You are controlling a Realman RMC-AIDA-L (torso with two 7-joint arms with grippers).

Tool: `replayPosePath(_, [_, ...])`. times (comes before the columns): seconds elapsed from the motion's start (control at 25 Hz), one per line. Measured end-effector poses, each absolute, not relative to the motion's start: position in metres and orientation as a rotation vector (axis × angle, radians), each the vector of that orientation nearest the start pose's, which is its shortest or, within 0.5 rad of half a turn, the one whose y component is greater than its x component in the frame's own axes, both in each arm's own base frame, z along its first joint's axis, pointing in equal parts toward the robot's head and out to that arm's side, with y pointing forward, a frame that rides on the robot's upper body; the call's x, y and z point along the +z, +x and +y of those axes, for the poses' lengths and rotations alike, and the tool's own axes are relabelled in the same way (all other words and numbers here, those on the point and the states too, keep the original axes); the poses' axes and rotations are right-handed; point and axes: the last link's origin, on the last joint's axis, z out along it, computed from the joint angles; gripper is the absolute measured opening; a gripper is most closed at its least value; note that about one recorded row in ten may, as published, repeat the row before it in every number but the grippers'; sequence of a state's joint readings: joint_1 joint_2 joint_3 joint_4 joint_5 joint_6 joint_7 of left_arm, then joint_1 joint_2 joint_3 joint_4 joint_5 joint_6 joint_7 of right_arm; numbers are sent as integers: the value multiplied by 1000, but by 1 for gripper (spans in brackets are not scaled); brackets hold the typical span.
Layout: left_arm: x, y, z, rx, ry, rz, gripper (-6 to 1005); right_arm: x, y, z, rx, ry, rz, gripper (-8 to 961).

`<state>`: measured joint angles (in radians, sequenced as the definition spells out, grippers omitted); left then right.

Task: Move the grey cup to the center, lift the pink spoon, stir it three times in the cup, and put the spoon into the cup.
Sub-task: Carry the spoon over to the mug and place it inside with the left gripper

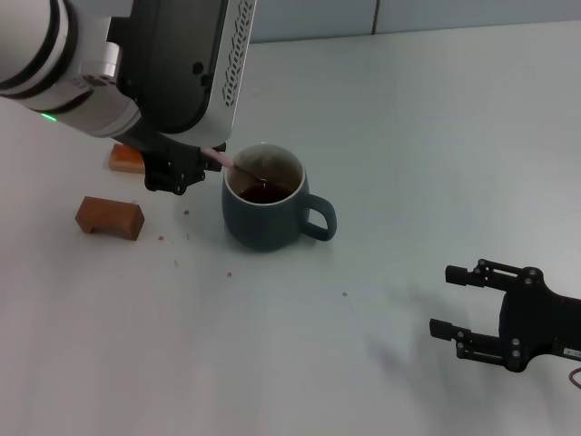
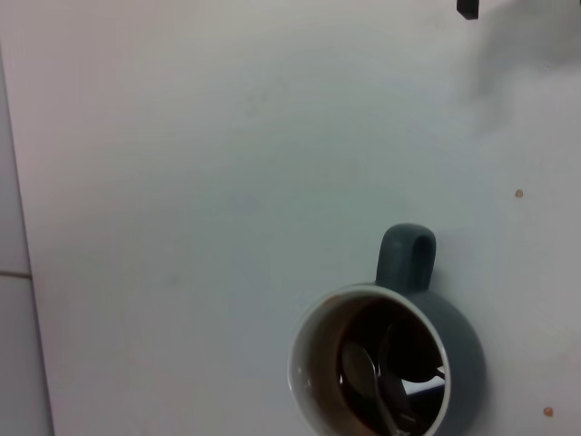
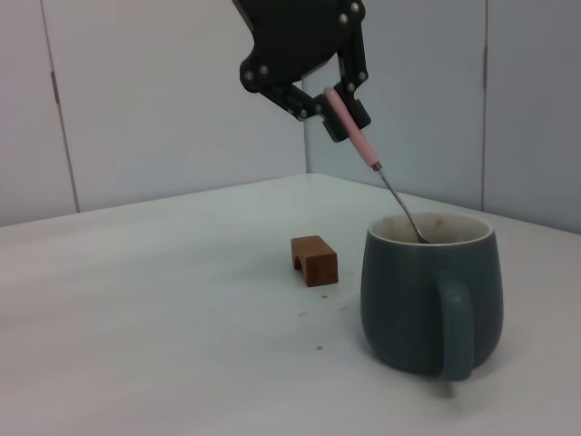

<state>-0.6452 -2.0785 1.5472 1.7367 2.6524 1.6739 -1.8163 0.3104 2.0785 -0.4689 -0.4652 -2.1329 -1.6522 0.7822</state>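
The left gripper is clenching the top of the spoon by its pink handle, holding it tilted so the thin metal neck is slanting down from the fingertips into the cup. In the left wrist view the spoon's bowl is sitting low inside the cup, in the dark liquid. The cup is standing upright on the table, just below and beside the left fingers, its handle pointing away from them, toward the right arm's side. A brown block is lying on the table on the far side of the left fingers from the cup, and a second block is partly hidden behind the arm. The right gripper is hanging well apart from the cup, its fingers spread and grasping nothing.
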Motion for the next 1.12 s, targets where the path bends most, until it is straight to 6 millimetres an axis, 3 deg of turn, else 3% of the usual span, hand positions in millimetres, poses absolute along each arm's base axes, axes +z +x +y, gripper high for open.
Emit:
replayPosePath(0.48, [14, -93, 341, 764, -2678, 641, 131, -21, 336, 230, 691, -2656, 365, 719])
replayPosePath(1.12, [9, -88, 328, 727, -2744, 675, 130, -21, 337, 230, 682, -2657, 365, 719])
